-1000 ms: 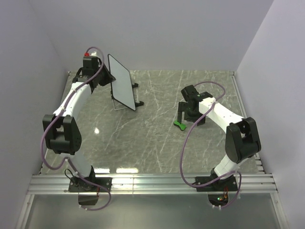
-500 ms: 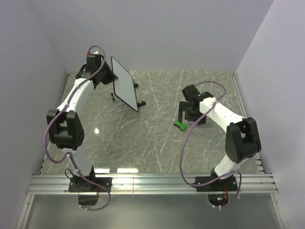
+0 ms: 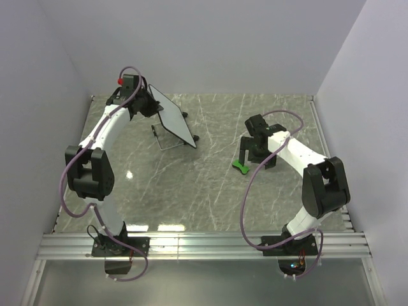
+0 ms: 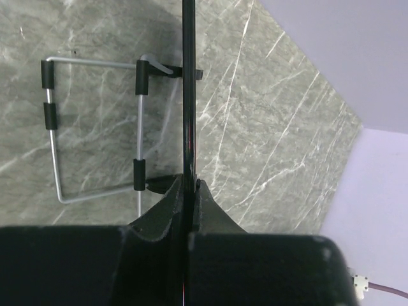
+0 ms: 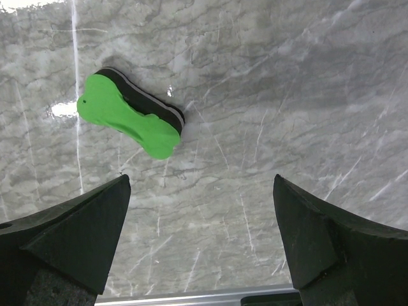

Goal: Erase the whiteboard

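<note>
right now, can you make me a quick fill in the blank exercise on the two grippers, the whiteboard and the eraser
1. The left gripper is ____ on the edge of the whiteboard.
2. The bone-shaped eraser lying on the table is ____ in colour.
3. The right gripper hangs close to the eraser, not touching it, with its jaws ____.

Missing words: shut; green; open
</note>
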`<state>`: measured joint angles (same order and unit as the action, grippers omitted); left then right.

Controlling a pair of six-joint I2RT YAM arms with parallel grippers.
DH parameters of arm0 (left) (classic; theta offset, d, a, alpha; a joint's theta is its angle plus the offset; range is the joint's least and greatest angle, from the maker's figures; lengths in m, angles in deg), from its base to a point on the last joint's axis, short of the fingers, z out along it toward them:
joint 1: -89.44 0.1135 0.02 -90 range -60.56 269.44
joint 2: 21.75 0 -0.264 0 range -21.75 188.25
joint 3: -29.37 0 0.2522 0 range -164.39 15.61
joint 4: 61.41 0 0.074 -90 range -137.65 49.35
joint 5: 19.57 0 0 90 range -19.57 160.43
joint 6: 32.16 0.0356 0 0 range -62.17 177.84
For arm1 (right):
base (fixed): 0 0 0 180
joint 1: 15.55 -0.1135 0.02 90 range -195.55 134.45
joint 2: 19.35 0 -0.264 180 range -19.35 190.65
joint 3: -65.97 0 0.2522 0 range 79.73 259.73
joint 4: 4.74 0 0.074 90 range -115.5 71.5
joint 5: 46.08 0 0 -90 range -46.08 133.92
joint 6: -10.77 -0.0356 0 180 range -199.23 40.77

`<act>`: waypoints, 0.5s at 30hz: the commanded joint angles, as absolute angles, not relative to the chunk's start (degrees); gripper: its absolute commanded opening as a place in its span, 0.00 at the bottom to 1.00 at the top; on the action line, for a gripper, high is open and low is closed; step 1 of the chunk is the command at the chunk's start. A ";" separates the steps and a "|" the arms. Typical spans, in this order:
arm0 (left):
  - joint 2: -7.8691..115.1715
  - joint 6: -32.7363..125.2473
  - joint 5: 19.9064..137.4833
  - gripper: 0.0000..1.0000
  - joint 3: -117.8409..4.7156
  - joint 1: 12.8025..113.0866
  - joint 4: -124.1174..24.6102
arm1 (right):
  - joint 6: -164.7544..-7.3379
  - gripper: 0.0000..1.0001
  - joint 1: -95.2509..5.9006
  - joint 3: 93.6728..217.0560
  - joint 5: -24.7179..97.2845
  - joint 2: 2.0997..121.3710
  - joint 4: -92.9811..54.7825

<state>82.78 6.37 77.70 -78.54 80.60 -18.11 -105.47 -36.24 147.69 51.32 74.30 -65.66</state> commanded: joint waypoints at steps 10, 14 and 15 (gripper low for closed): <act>83.63 6.50 76.59 0.00 -81.17 78.02 -14.60 | -105.51 1.00 -35.32 145.82 50.87 71.09 -63.86; 83.10 9.23 75.10 0.00 -78.44 77.67 -14.87 | -105.34 1.00 -34.89 145.47 50.69 71.27 -63.50; 83.01 10.80 74.05 0.00 -77.74 77.67 -14.61 | -105.25 1.00 -34.62 145.47 50.78 71.36 -63.50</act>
